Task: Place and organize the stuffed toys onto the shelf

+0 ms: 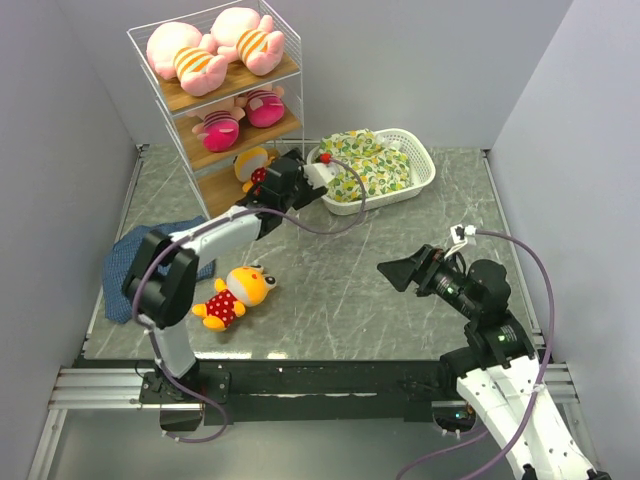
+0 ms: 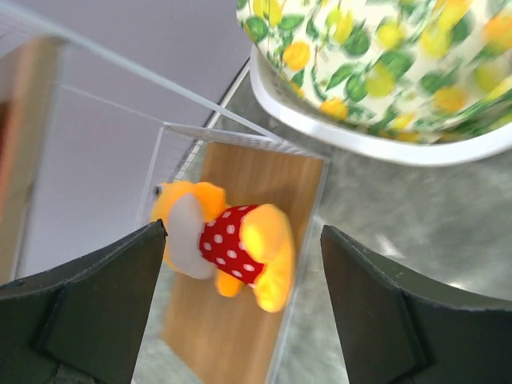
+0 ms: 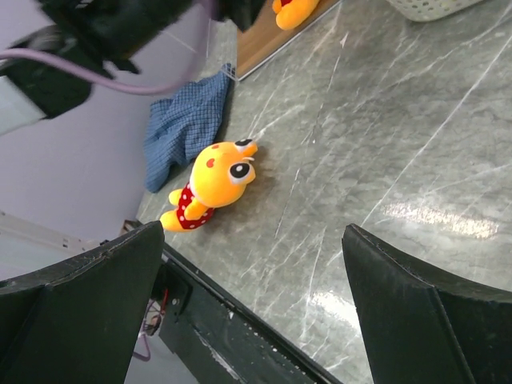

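The shelf (image 1: 152, 75) stands at the back left. Two pink pigs (image 1: 200, 55) lie on its top board and two pink-and-magenta plush toys (image 1: 240, 115) on the middle board. One orange-yellow animal in a red polka-dot outfit (image 1: 253, 166) lies on the bottom board, also in the left wrist view (image 2: 228, 244). My left gripper (image 1: 275, 185) is open and empty just in front of it (image 2: 240, 264). The second orange-yellow animal (image 1: 238, 296) lies on the table, also in the right wrist view (image 3: 212, 184). My right gripper (image 1: 392, 272) is open and empty, right of it.
A white lattice basket (image 1: 425, 170) with a yellow-green patterned cloth bundle (image 1: 365, 165) stands right of the shelf. A blue cloth (image 1: 125, 262) lies at the table's left edge, partly under the left arm. Grey walls close in both sides.
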Available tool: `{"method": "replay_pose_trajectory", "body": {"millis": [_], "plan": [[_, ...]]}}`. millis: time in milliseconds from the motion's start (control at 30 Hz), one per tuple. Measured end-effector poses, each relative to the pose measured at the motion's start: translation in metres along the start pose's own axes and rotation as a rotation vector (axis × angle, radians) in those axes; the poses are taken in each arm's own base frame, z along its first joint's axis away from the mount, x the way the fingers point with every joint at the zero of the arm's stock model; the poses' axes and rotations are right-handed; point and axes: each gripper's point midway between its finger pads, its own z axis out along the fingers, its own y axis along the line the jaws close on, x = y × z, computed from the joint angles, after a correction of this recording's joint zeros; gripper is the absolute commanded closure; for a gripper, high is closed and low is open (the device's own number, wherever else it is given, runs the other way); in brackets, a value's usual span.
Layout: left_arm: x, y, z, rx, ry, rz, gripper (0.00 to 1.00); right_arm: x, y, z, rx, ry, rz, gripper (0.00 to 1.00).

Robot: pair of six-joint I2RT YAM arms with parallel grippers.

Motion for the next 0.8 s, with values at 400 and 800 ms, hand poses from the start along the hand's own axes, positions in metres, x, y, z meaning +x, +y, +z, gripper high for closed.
{"method": "replay_pose_trajectory", "body": {"millis": [400, 800], "plan": [[-0.035, 0.011, -0.129, 0.035, -0.052, -0.473, 0.04, 0.017, -0.003, 0.01, -0.038, 0.048, 0.11, 0.02], [0.022, 0.002, -0.242, -0.014, -0.05, -0.738, 0.04, 0.09, -0.019, 0.072, 0.024, 0.299, 0.29, 0.09]]}}
